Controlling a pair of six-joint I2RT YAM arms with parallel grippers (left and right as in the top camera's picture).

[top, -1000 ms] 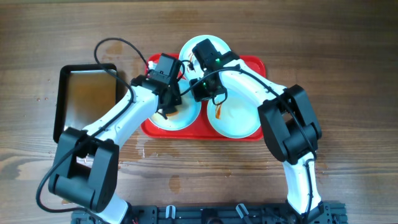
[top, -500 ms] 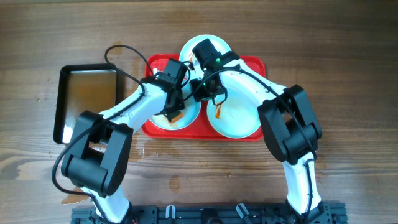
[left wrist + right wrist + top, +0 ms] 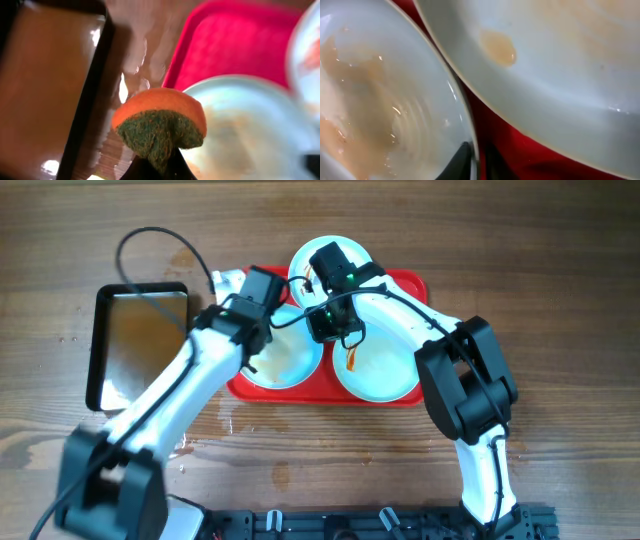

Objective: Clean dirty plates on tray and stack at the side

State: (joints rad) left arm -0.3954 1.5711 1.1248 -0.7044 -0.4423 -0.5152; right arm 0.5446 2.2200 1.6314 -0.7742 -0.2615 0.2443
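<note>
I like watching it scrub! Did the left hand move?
Yes. The left hand, holding the sponge, slid left off the plate's middle toward the tray's left edge, nearer the black pan.

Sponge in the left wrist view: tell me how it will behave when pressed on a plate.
The sponge probably squashes easily: it bulges into a dome where the left gripper pinches it. Its soft orange face likely drags on the plate, though the smeared film there may let it slip.
</note>
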